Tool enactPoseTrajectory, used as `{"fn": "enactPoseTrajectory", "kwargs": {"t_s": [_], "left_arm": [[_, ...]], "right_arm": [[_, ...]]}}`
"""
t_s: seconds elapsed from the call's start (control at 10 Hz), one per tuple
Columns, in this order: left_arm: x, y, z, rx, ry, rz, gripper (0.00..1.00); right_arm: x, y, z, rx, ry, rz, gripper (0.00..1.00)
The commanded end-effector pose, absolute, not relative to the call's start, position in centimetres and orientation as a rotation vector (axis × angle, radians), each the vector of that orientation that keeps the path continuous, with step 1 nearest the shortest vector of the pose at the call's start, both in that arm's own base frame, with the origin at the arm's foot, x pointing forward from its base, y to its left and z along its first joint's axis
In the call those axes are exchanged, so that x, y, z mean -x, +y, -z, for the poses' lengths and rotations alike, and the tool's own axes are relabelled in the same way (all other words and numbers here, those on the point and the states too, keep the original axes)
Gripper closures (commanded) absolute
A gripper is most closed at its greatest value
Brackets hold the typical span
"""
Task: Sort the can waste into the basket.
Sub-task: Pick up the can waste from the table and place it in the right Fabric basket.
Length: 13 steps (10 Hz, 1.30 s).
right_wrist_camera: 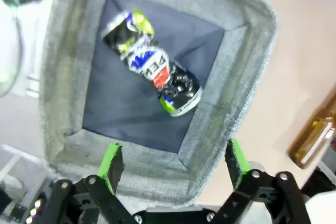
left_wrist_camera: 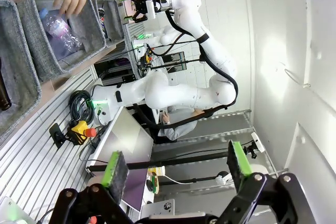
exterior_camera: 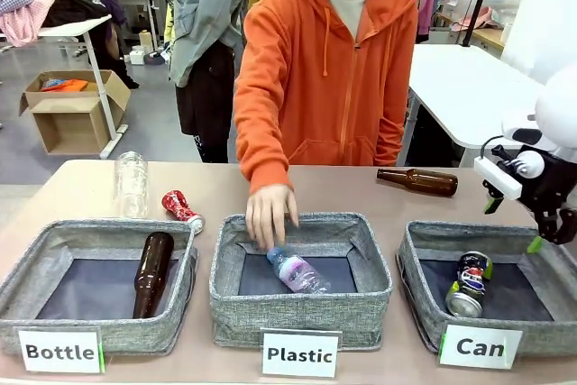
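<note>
I am watching a tan tabletop (exterior_camera: 81,187). The dark blue-green metal can (exterior_camera: 471,281) is lying inside the square grey woven basket labelled "Can" (exterior_camera: 413,263). The crushed red-and-white can (exterior_camera: 181,208) is lying on the table behind the grey "Bottle" bin (exterior_camera: 32,263). My right gripper (right_wrist_camera: 173,161) is hanging above the basket, jaws apart and empty (left gripper (left_wrist_camera: 176,169) likewise spread). A cardboard box (exterior_camera: 72,119) is sitting on the grey floor (exterior_camera: 158,137) beyond.
</note>
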<state>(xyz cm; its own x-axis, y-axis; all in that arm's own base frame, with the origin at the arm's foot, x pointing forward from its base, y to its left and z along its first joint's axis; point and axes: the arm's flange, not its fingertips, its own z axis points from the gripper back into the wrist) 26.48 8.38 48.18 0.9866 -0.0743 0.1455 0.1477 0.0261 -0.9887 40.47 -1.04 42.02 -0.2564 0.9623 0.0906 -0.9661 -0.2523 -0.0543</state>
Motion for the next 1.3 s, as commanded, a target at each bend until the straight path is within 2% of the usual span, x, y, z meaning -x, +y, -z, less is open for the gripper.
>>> {"fn": "enactPoseTrajectory", "kwargs": {"t_s": [0.0,0.1,0.2,0.4,0.6,0.9,1.2], "left_arm": [[-26.6,8.3,-48.6,1.554,-0.066,0.176,0.00],[-26.6,8.3,-48.6,1.554,-0.066,0.176,0.00],[-26.6,8.3,-48.6,1.554,-0.066,0.176,0.00],[-26.6,8.3,-48.6,1.554,-0.066,0.176,0.00],[-26.6,8.3,-48.6,1.554,-0.066,0.176,0.00],[-26.6,8.3,-48.6,1.554,-0.066,0.176,0.00],[-26.6,8.3,-48.6,1.554,-0.066,0.176,0.00]], "right_arm": [[-43.7,-2.3,-43.7,-0.232,-0.475,-1.624,0.00],[-45.4,-2.9,-44.0,-0.323,-0.694,-1.344,0.00],[-45.8,-3.2,-44.1,-0.610,-0.761,-1.294,0.00],[-47.0,-3.5,-42.7,-0.908,-0.694,-0.994,0.00],[-46.9,-2.6,-41.6,-1.101,-0.690,-0.915,0.00],[-47.4,-2.3,-38.7,-1.263,-0.690,-0.742,0.00],[-47.1,-1.0,-32.8,-1.460,-0.536,-0.608,0.00]]}}
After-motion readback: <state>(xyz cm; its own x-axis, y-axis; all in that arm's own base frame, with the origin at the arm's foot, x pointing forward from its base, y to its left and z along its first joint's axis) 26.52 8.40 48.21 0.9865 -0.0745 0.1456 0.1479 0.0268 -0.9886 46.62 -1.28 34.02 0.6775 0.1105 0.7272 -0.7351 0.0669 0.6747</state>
